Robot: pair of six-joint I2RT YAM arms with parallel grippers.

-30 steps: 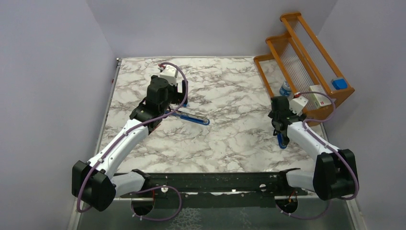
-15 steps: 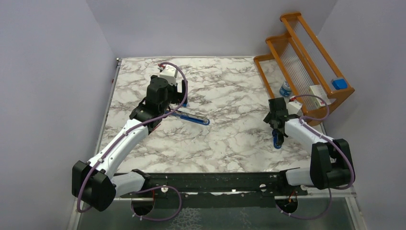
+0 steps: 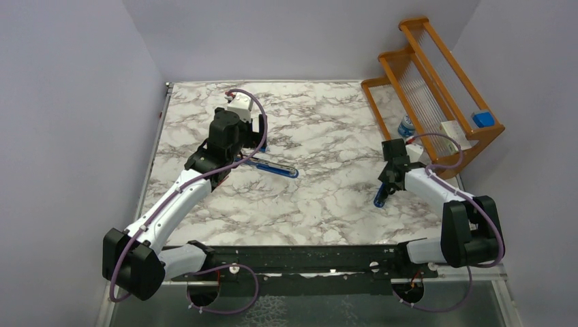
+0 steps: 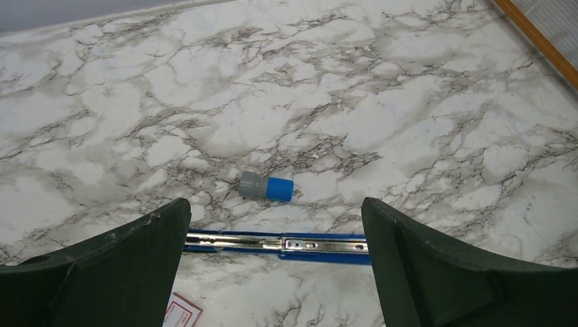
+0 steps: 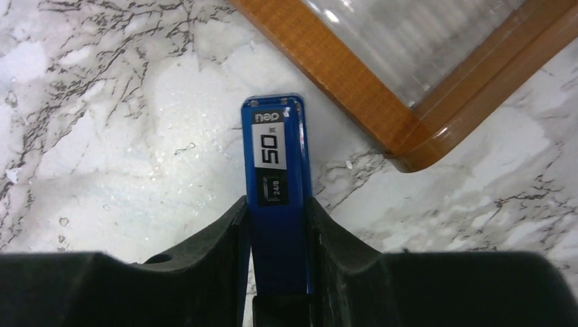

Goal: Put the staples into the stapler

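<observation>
My left gripper (image 4: 275, 204) stands wide apart over the marble-patterned table (image 4: 382, 82) and holds nothing. Its dark matte fingers (image 4: 123, 259) cover the lower corners of the wrist view. By the left finger only a corner of the staple box (image 4: 181, 313) shows, white with a pink-red border. The frame's edge cuts it off and its print is too small to read. Between the fingers lies a thin blue rail (image 4: 279, 243) with a shiny metal channel, both ends hidden behind them; I cannot tell whether it belongs to the stapler. Just beyond it lies a short cylinder (image 4: 266, 187), grey at one end and blue at the other. On the right, my right gripper (image 5: 276, 204) pinches the glossy blue stapler (image 5: 276, 150) by its flanks, with its rear hidden between the fingers, near the rounded corner of a wooden rack (image 5: 354, 82). Its label reads "50" and "24/8"; the word above looks like "nap".
</observation>
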